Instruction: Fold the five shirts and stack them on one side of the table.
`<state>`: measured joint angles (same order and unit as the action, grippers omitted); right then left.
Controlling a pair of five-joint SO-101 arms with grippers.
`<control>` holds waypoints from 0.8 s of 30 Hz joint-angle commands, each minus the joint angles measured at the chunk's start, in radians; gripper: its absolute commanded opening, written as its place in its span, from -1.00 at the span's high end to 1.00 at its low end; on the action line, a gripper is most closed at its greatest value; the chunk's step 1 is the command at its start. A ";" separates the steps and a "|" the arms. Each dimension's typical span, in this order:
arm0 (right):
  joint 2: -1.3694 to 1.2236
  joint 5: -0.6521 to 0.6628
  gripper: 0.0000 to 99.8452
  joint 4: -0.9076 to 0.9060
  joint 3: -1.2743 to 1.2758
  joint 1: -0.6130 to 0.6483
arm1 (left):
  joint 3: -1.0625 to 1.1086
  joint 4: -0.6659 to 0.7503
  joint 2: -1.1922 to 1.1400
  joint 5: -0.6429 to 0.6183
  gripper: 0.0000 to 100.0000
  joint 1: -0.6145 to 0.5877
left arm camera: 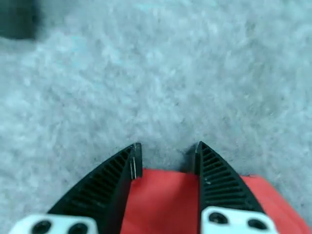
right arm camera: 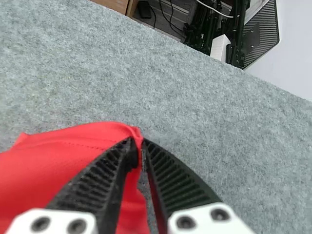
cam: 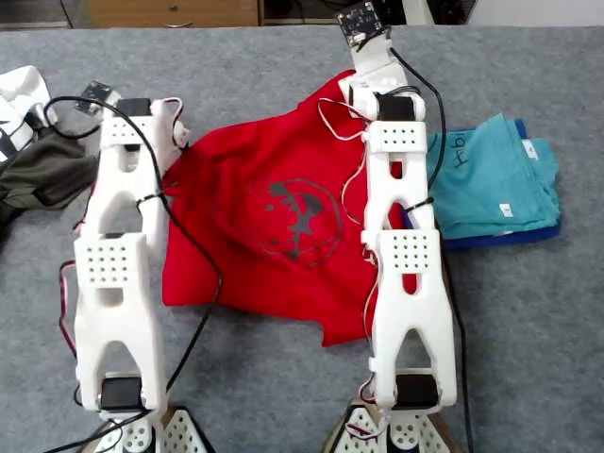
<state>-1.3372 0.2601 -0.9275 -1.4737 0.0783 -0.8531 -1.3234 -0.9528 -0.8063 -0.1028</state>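
R gripper [right arm camera: 140, 143] nips red shirt [cam: 274, 226] edge — arms [cam: 113, 264] cover its sides.

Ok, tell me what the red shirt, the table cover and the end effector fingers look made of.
The red shirt: soft matte knit fabric, probably cotton; it creases and shows a stitched hem. The table cover: grey felt or short carpet, fuzzy and flecked. The end effector fingers: hard black plastic, possibly printed, with ribbed faces.

This looks like a robotics lab or workroom: a table [cam: 528, 311] covered in grey felt, with a wooden drawer unit [cam: 175, 12] along the top edge of the high view. In the upper right of the right wrist view, loose cables [right arm camera: 168, 17] and a black perforated panel [right arm camera: 261, 27] stand before a pale wall [right arm camera: 292, 58].
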 commanded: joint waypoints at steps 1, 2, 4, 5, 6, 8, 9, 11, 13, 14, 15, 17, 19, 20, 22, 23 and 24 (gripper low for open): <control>0.002 0.012 1.00 0.017 -0.048 0.016 | -0.144 -0.114 -0.028 -0.011 0.62 0.025; 0.002 0.014 1.00 0.017 -0.048 0.016 | -0.170 -0.138 -0.047 -0.009 0.62 0.026; 0.002 0.014 1.00 0.018 -0.048 0.016 | -0.212 -0.176 -0.082 -0.009 0.62 0.026; 0.002 0.014 1.00 0.018 -0.048 0.016 | -0.233 -0.192 -0.097 -0.009 0.62 0.028; 0.002 0.014 1.00 0.018 -0.048 0.016 | -0.250 -0.212 -0.110 -0.009 0.62 0.031; 0.002 0.015 1.00 0.020 -0.048 0.016 | -0.290 -0.253 -0.128 -0.006 0.62 0.044; 0.002 0.015 1.00 0.020 -0.048 0.016 | -0.313 -0.269 -0.133 0.002 0.62 0.054; 0.002 0.015 1.00 0.020 -0.048 0.016 | -0.362 -0.282 -0.143 0.011 0.65 0.064; 0.002 0.015 1.00 0.020 -0.048 0.016 | -0.399 -0.279 -0.154 0.011 0.79 0.063; 0.002 0.015 1.00 0.020 -0.048 0.016 | -0.416 -0.278 -0.160 0.011 0.89 0.060; 0.002 0.015 1.00 0.020 -0.048 0.016 | -0.434 -0.278 -0.168 0.011 0.97 0.058; 0.002 0.015 1.00 0.020 -0.048 0.016 | -0.474 -0.284 -0.182 0.011 0.95 0.057; 0.002 0.015 1.00 0.020 -0.048 0.016 | -0.505 -0.287 -0.183 0.014 0.97 0.057; 0.002 0.015 1.00 0.020 -0.048 0.016 | -0.523 -0.295 -0.179 0.014 0.96 0.057; 0.002 0.017 1.00 0.020 -0.048 0.016 | -0.588 -0.330 -0.171 0.015 0.96 0.055; 0.002 0.017 1.00 0.020 -0.048 0.016 | -0.628 -0.354 -0.171 0.017 0.96 0.055; 0.002 0.017 1.00 0.020 -0.048 0.016 | -0.672 -0.381 -0.171 0.026 0.96 0.055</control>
<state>-1.3372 0.2631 -0.9275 -1.4737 0.0783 -1.3917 -1.6517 -1.1554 -0.7971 -0.0614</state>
